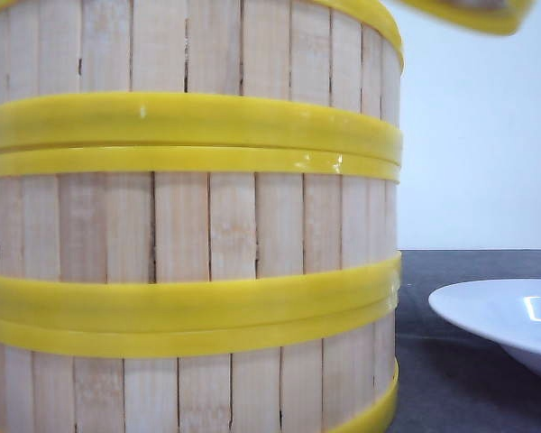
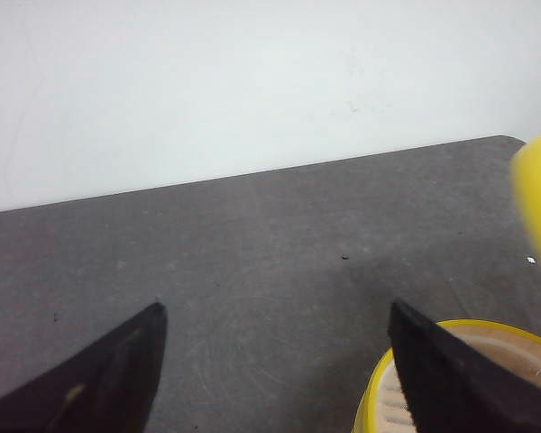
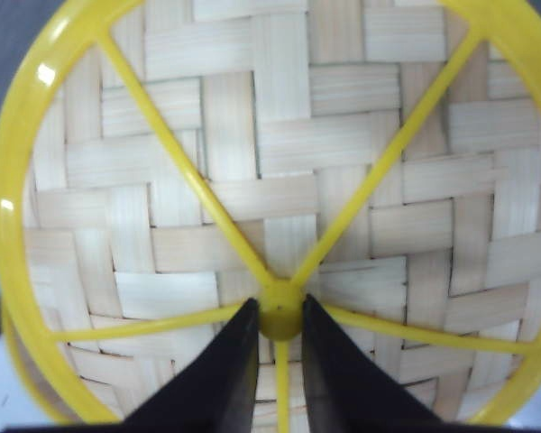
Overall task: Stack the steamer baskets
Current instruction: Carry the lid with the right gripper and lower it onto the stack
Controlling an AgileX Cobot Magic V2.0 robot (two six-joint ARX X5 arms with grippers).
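Risk first: the right gripper [image 3: 279, 347] has its jaws pinched on the small yellow centre knob [image 3: 280, 316] of the lid [image 3: 279, 171], a woven bamboo disc with a yellow rim and spokes, and that is a thin purchase. I expect the lid to swing or twist on the knob if I move fast, and land crooked or slip free. Front view shows the steamer baskets [image 1: 189, 225] already stacked, three tiers visible, filling the frame at the left of the table [image 1: 433, 361]; I can't see the stack's top from there. A yellow edge at the top right of that view is probably the lid held aloft, off to the side of the stack, so a poor line-up could clip the top rim and shove the tiers. White plate [image 1: 509, 325] sits just right of the stack, so a dropped lid could hit it. Left gripper [image 2: 275, 338] hangs empty with its jaws spread wide over bare table, one finger [image 2: 451, 379] right by a basket rim [image 2: 469, 329]; any drift there could nudge it.
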